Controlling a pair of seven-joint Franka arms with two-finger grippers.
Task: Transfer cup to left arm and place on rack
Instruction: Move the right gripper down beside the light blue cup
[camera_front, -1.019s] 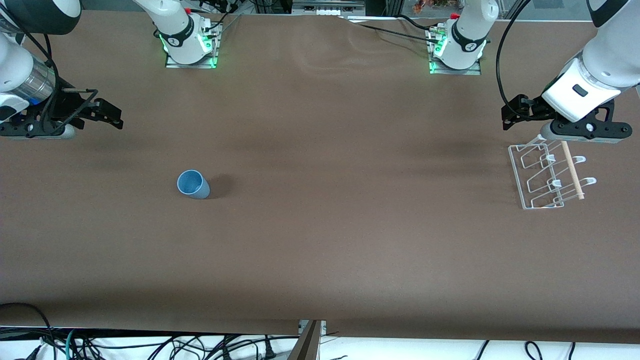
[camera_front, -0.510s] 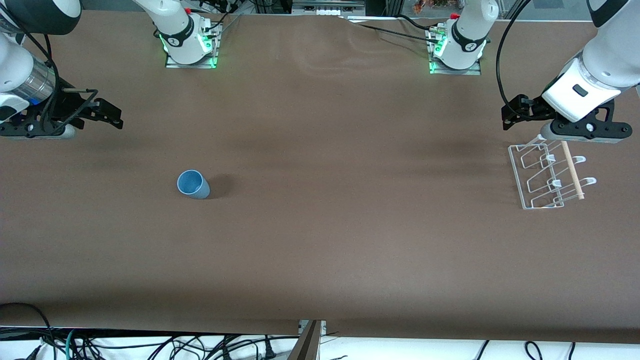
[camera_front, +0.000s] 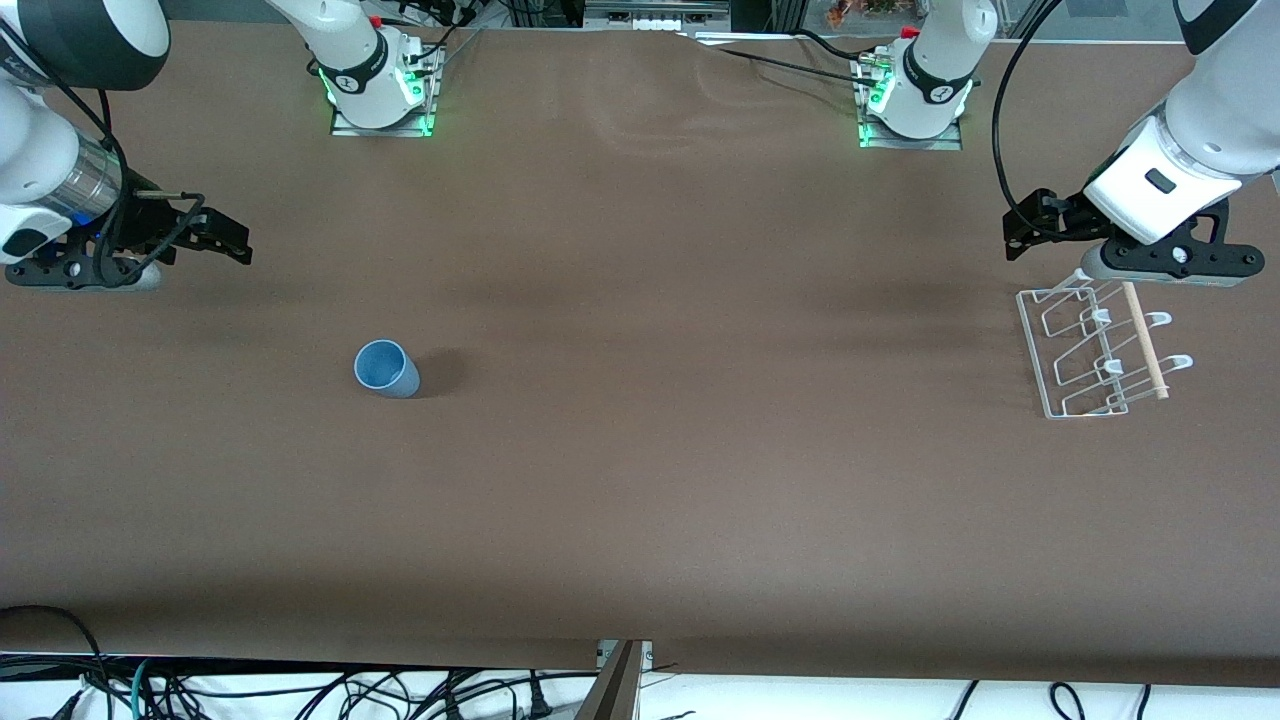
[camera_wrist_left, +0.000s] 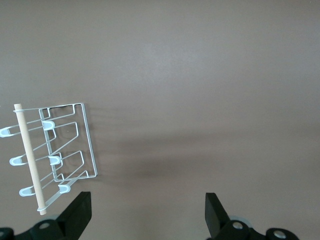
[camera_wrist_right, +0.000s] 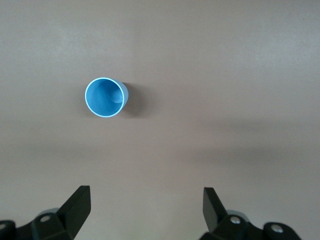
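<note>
Right gripper (camera_front: 225, 235): black two-finger unit at the upper left of the front view, on the arm with the silver wrist band, hanging over bare table toward the right arm's end; jaws spread wide and empty, both fingertips (camera_wrist_right: 80, 197) showing at the lower corners of the right wrist view with open brown surface between them. Cup (camera_front: 386, 369): light-blue tumbler, upright with its mouth upward, left of centre in the front view, well apart from the right gripper and nearer to the front camera than the table under it; in the right wrist view the cup (camera_wrist_right: 106, 97) sits in the upper left part of the frame, clear of both fingers, its inside empty. Left gripper (camera_front: 1030, 228): black two-finger unit at the upper right of the front view, below the white boxy wrist block, hanging over the table just beside the rack's end that lies farther from the front camera; jaws wide and empty, fingertips (camera_wrist_left: 215, 205) at the lower edge of the left wrist view with bare surface between. Rack (camera_front: 1090, 350): white wire frame with bent loops and upturned pegs, at the right edge of the front view toward the left arm's end, resting flat on the table; one pale wooden dowel (camera_front: 1144, 340) lies across it. In the left wrist view the rack (camera_wrist_left: 60, 150) fills the lower left part of the frame, holding nothing. Table (camera_front: 700, 480): brown covering, cup and rack well apart on it.
</note>
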